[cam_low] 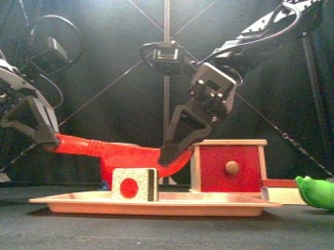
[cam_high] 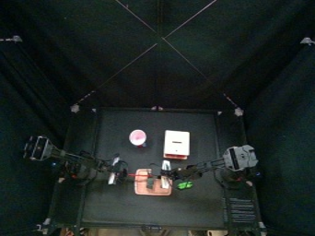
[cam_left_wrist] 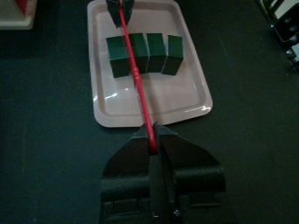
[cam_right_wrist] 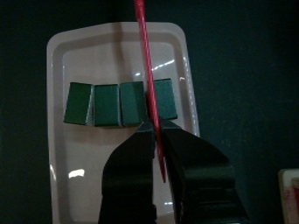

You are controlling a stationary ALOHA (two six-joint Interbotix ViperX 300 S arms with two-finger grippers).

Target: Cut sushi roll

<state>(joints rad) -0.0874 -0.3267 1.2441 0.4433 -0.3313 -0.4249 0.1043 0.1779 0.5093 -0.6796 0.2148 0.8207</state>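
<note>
The sushi roll [cam_left_wrist: 142, 54] is dark green, lies across a pale pink tray [cam_left_wrist: 117, 109] and shows as several slices side by side [cam_right_wrist: 121, 102]. In the front view its end [cam_low: 135, 184] is white with a red centre. A red knife [cam_low: 111, 149] lies over the roll, its blade [cam_right_wrist: 147, 61] in a gap between slices. My left gripper [cam_left_wrist: 153, 133] is shut on the knife's handle to the left of the tray [cam_low: 47, 137]. My right gripper [cam_right_wrist: 158, 131] is shut on the blade's far end just above the roll [cam_low: 178, 145].
A red box with a white top [cam_low: 229, 166] stands behind the tray on the right [cam_high: 179, 143]. A green object [cam_low: 313, 190] lies at the tray's right end. A small pink and white thing [cam_high: 138, 138] sits behind the tray on the left.
</note>
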